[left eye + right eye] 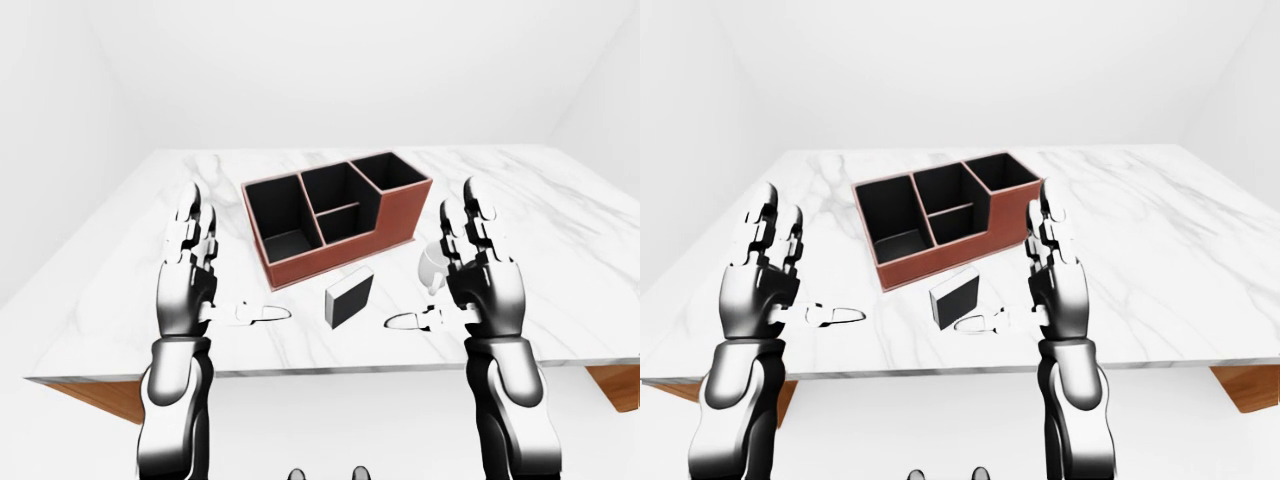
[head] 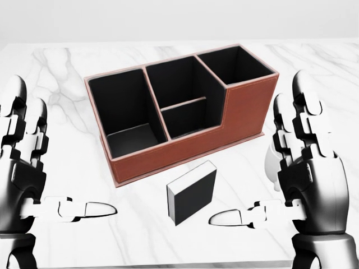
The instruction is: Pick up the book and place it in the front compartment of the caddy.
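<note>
On the white marbled bench (image 2: 67, 56) stands a brown caddy (image 2: 247, 115) with black-lined compartments: one long compartment at its left end in the head view, two smaller ones in the middle set one above the other in the picture, and a taller square one at its right end. All of them look empty. Just below the caddy in the head view, near its lower wall but apart from it, the book (image 2: 192, 194) stands upright on its edge, a dark cover facing the camera and a pale top edge showing.

Both arms are raised, one on each side of the book. The left hand (image 2: 25, 174) is released, its fingers pointing up and its thumb stretched flat toward the book, well apart from it. The right hand (image 2: 305, 179) mirrors it, likewise released, fingers up and thumb tip reaching toward the book without touching it. Neither hand holds anything. A white mug (image 1: 432, 266) sits on the bench beside the caddy's right end, largely hidden behind the right hand in the head view and showing best in the left-eye view.
</note>
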